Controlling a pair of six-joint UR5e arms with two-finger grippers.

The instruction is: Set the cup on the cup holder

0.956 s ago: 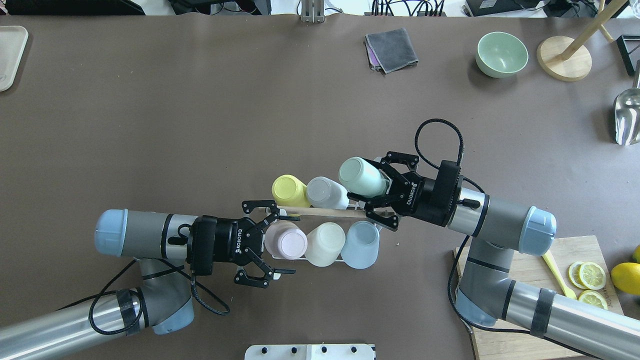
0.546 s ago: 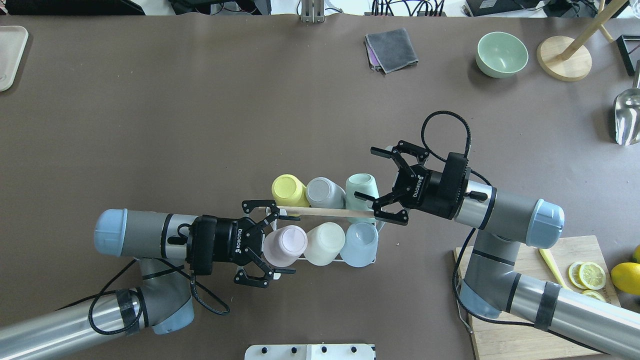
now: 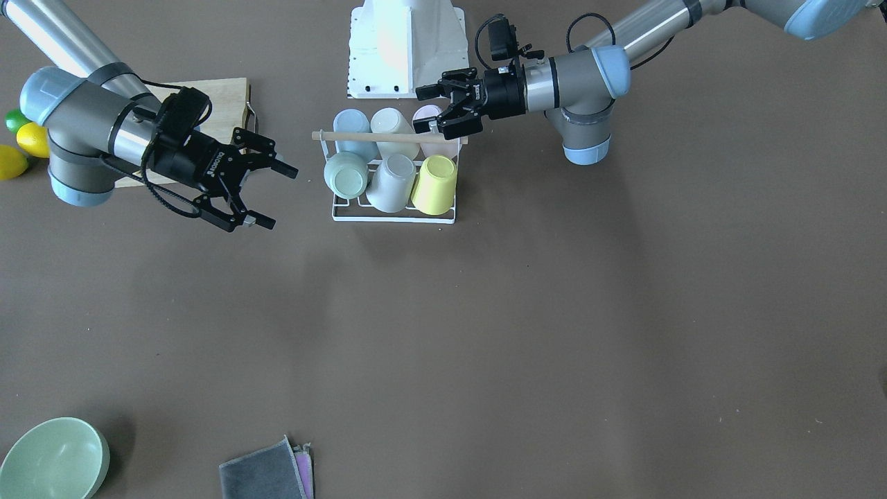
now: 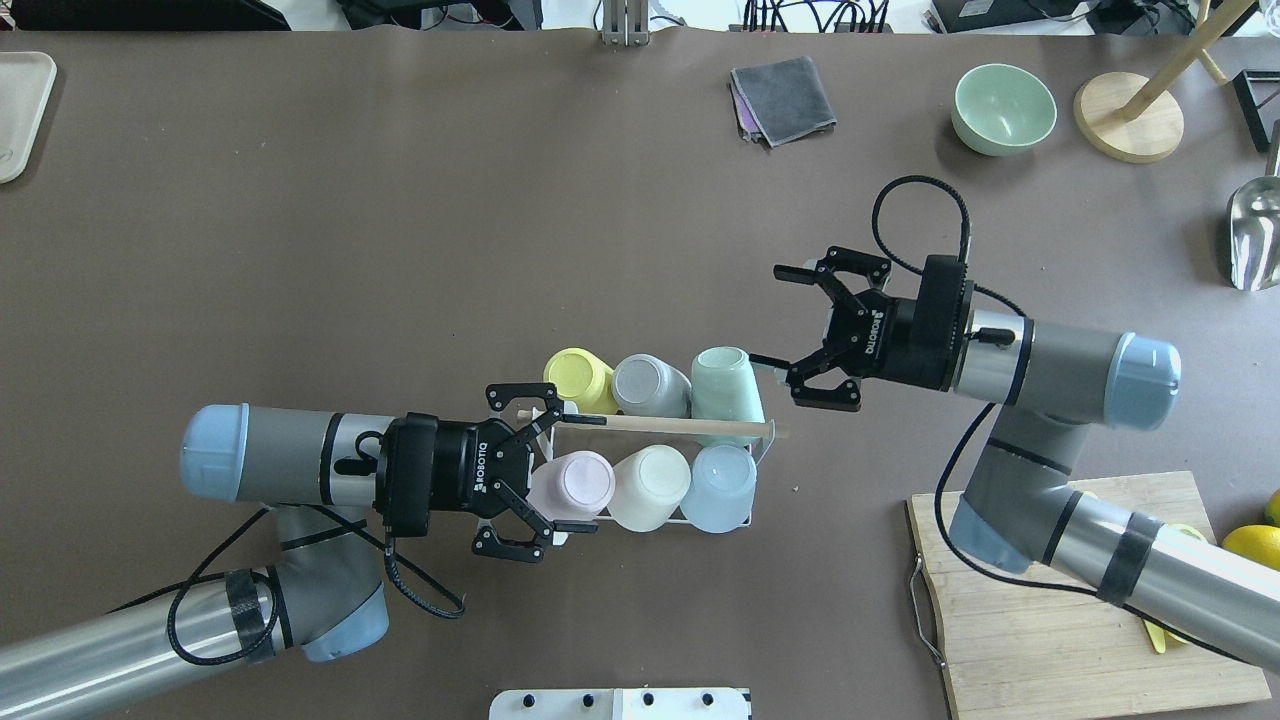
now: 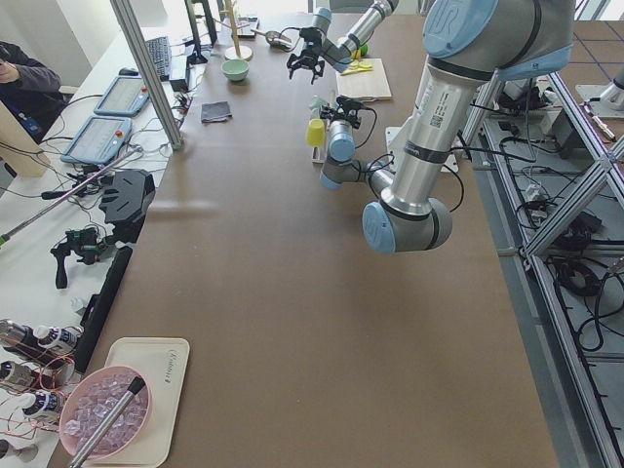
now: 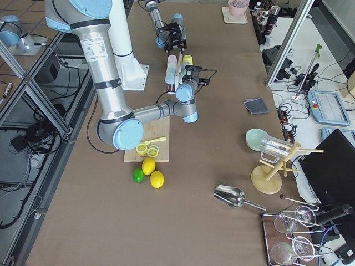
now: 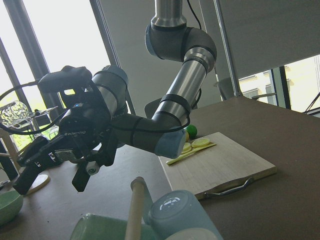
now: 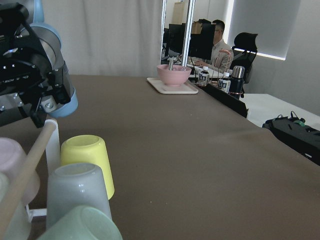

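Observation:
The cup holder, a white wire rack (image 3: 393, 219) with a wooden rod handle (image 4: 660, 426), stands mid-table and carries several upturned cups. The mint green cup (image 4: 724, 385) sits on its far right prong, next to a grey cup (image 4: 650, 384) and a yellow cup (image 4: 578, 380). My right gripper (image 4: 766, 316) is open and empty, a little right of the mint cup and clear of it. My left gripper (image 4: 586, 472) is open, its fingers above the pink cup (image 4: 572, 486) at the rack's left end. The right wrist view shows the mint cup (image 8: 82, 224) close below.
A wooden cutting board (image 4: 1060, 610) with lemon slices lies at the near right, under my right arm. A green bowl (image 4: 1003, 108), a grey cloth (image 4: 783, 98), a wooden stand (image 4: 1130, 118) and a metal scoop (image 4: 1253, 232) are at the far right. A tray (image 4: 20, 110) is far left.
My right gripper set the mint green cup on the rack, let go of it and drew back to the right. My left gripper stayed open at the pink cup.

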